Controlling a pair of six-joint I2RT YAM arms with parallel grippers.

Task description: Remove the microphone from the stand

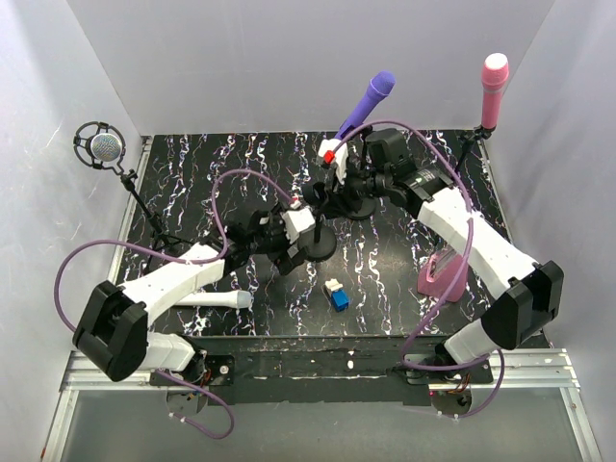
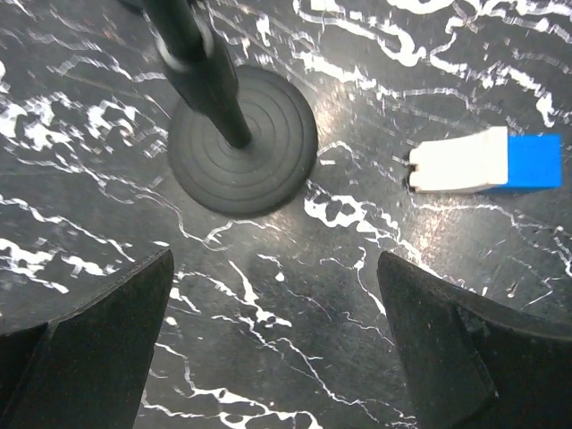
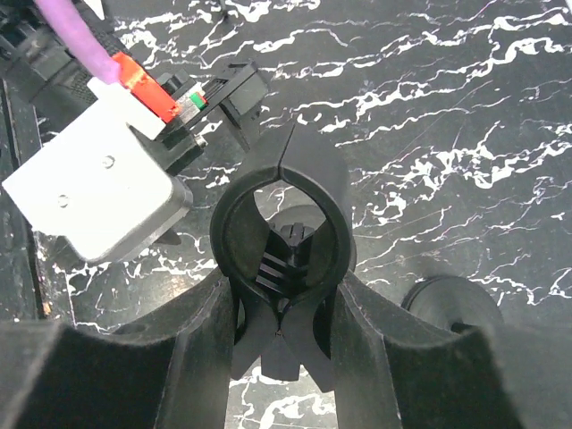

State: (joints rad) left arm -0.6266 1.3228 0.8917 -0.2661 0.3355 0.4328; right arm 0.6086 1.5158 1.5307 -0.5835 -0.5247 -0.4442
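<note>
Four microphones show in the top view. A white microphone lies flat on the table just beside the left arm, off any stand. A purple microphone and a pink microphone sit on stands at the back, and a silver microphone hangs in a ring mount at far left. The left arm and the right arm meet mid-table over a round base. A white-and-blue block lies nearer the arms' mounts.

Left wrist view: the left claw is spread wide with nothing between its fingers. It hangs above the table near the base and its pole, with the block at right.

Right wrist view: the right claw is partly closed and pinches the empty clip from both sides.
</note>
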